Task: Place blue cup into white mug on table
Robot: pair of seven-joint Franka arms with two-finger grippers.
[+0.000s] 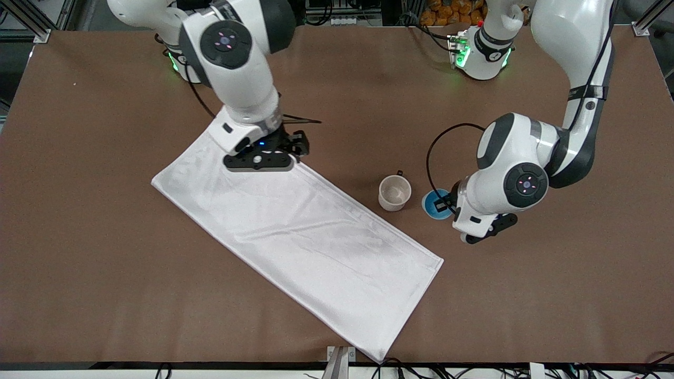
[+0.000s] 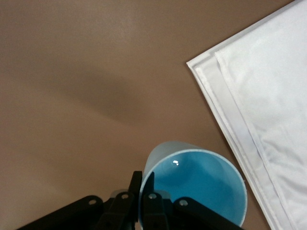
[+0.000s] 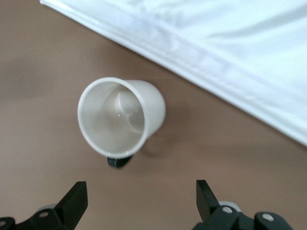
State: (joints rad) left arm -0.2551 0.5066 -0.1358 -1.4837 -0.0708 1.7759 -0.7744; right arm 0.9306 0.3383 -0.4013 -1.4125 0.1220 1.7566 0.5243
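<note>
I have the left claw clenched on the rim of the blue cup, one finger inside the wall and one outside, as the left wrist view shows. In the front view the cup is beside the white mug, toward the left arm's end of the bench; I can't tell from here whether its base is touching the bench or off it. The mug stands upright on the brown surface, mouth up, its small dark handle on the side toward the robots' bases, and nothing is in it. Cup and mug are close but apart.

The right claw is released, its fingers spread wide, and it hangs above the end of the white cloth nearest the right arm's base. That cloth lies flat and slantwise across the bench, one corner reaching close to the mug.
</note>
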